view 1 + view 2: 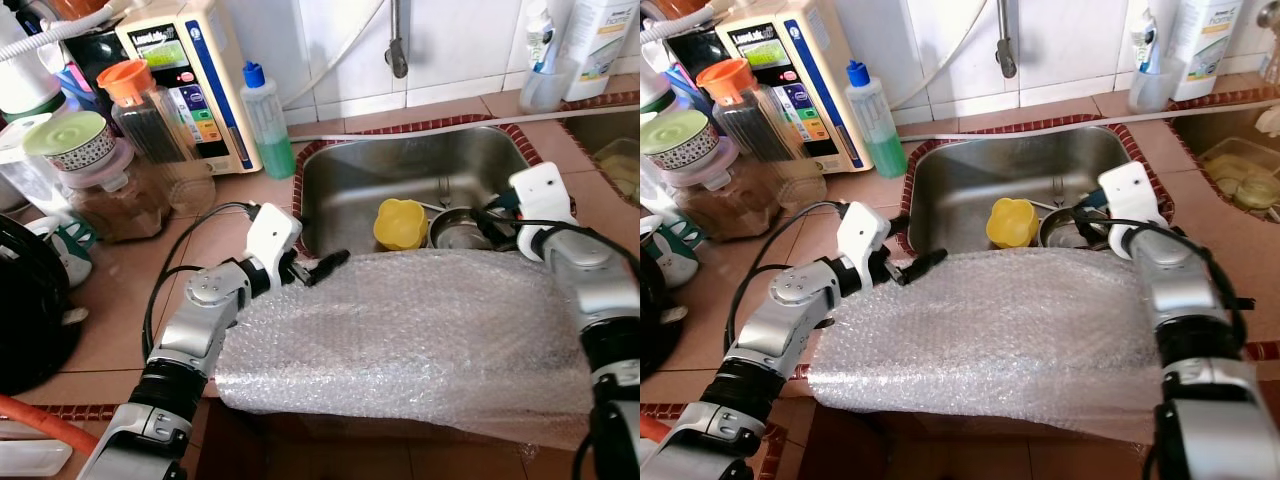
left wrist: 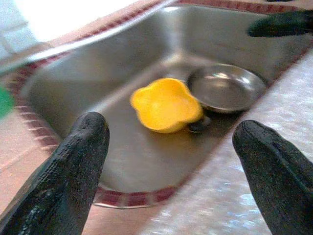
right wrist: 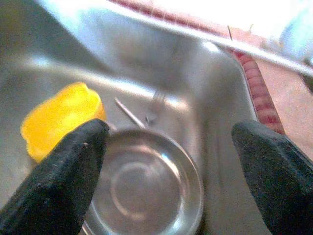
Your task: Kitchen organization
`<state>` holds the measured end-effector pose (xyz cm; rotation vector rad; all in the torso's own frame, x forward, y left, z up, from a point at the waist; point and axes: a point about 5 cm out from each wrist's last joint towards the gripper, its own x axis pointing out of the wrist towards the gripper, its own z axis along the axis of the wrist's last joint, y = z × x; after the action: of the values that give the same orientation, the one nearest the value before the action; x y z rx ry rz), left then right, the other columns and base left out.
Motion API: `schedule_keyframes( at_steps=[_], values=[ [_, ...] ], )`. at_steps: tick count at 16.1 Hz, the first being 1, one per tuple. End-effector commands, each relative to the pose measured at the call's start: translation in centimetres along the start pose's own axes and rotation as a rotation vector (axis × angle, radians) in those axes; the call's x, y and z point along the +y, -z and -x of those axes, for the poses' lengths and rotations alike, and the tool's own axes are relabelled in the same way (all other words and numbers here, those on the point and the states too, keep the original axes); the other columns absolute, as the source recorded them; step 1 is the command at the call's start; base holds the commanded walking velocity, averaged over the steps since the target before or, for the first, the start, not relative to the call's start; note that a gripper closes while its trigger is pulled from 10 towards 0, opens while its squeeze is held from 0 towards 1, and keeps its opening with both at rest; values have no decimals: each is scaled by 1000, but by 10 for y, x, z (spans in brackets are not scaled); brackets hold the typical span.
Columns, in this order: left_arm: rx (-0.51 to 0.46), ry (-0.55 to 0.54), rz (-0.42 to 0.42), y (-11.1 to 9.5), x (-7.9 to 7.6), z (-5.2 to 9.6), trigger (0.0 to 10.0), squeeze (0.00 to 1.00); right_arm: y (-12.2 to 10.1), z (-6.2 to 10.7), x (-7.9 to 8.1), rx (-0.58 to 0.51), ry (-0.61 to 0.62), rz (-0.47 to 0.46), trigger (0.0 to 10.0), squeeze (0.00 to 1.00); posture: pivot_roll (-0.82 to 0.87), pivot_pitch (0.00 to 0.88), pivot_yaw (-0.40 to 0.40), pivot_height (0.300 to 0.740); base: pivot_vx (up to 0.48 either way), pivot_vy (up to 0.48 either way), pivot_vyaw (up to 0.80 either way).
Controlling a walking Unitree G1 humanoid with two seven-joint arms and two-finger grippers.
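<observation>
Right wrist view: my right gripper [image 3: 168, 171], fingers apart over steel bowl [image 3: 146, 188], w/ fork [image 3: 154, 105] nearby, might slip on grab.

Bubble wrap [image 1: 420, 330] is covering the sink's [image 1: 340, 190] front edge ahead of me; a yellow cup [image 1: 400, 223] and steel bowl [image 1: 458, 230] are crowding its front right corner, leaving its left half passable.
</observation>
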<state>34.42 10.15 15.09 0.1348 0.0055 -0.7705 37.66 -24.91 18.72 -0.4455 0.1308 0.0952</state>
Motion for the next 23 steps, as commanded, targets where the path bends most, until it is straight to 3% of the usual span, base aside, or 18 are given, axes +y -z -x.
schedule_keyframes(
  at_steps=[1, 2, 3, 6, 10, 14, 18, 23],
  values=[
    [-34, -79, -18, -8, 14, 6, 10000, 0, -11, 1, 4, -83, 46, -2, 10000, 0, -314, 70, 240, 740, 0, 0, 0],
    [-57, -112, -14, -12, 17, 8, 10000, 0, -13, 3, 5, -121, 74, -29, 10000, 0, -314, 70, 240, 740, 0, 0, 0],
    [-138, -245, 2, -25, 28, 15, 10000, 0, -17, 11, 13, -202, 143, -89, 10000, 0, -318, 69, 234, 740, 0, 0, 0],
    [-212, -393, 38, -35, 38, 27, 10000, 0, -18, 26, 28, -262, 168, -120, 10000, 0, -326, 68, 229, 740, 0, 0, 0],
    [-249, -590, 8, -34, 49, 53, 10000, 0, -14, 41, 40, -271, 260, -113, 10000, 0, -327, 52, 223, 740, 0, 0, 0],
    [-217, -611, 14, -26, 45, 61, 10000, 0, -14, 49, 46, -275, 287, -123, 10000, 0, -321, 41, 216, 740, 0, 0, 0],
    [-217, -611, 15, -29, 40, 55, 10000, 0, -20, 48, 58, -275, 263, -140, 10000, 0, -315, 35, 212, 740, 0, 0, 0],
    [-210, -602, 18, -29, 40, 54, 10000, 0, -21, 48, 56, -270, 272, -146, 10000, 0, -322, 35, 216, 740, -111, 0, 0]
  ],
)
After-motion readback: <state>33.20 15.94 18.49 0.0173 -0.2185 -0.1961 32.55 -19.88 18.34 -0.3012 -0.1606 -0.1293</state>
